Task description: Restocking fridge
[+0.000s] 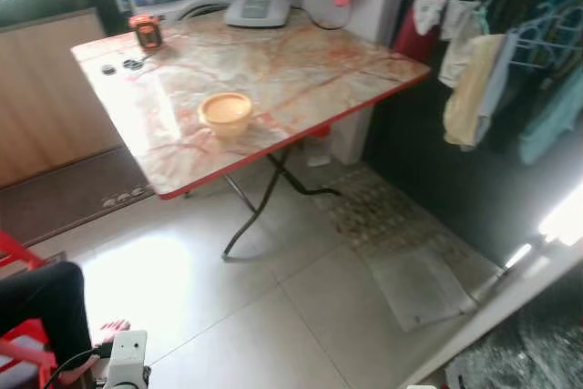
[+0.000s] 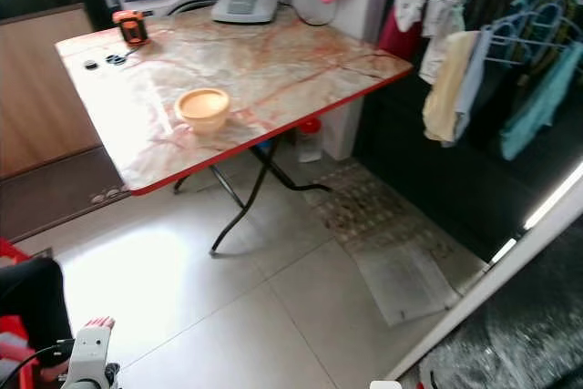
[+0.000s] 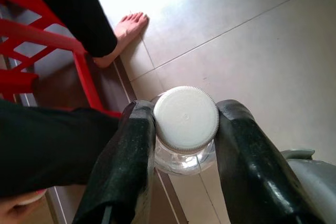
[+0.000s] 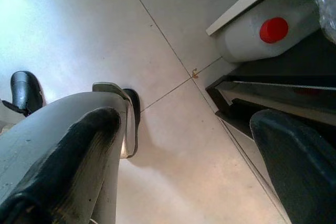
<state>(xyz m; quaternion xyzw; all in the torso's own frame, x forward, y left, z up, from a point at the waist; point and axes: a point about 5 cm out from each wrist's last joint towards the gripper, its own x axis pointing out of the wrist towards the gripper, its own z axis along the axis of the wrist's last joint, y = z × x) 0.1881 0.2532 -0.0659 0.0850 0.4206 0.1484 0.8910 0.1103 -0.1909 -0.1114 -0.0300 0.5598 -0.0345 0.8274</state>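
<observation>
My left gripper (image 3: 185, 113) is shut on a clear plastic bottle (image 3: 184, 156) with a white ribbed cap (image 3: 186, 118), one black finger on each side of its neck. It hangs low over the tiled floor, and its white wrist (image 1: 127, 359) is at my lower left. My right gripper (image 4: 186, 124) is open with nothing between its fingers, close to the floor. Beyond it lies a white jug with a red cap (image 4: 273, 30) in a low dark compartment with a white edge (image 4: 247, 1). That white edge (image 1: 510, 302) runs across my lower right.
A folding marble-patterned table (image 1: 301, 70) stands ahead with an orange bowl (image 1: 225, 113) and an orange tape measure (image 1: 146, 32). A person in black trousers (image 3: 47, 145), barefoot (image 3: 126, 30), sits on a red chair (image 3: 79, 61) at my left. Clothes (image 1: 474, 79) hang at the right above a mat (image 1: 401, 234).
</observation>
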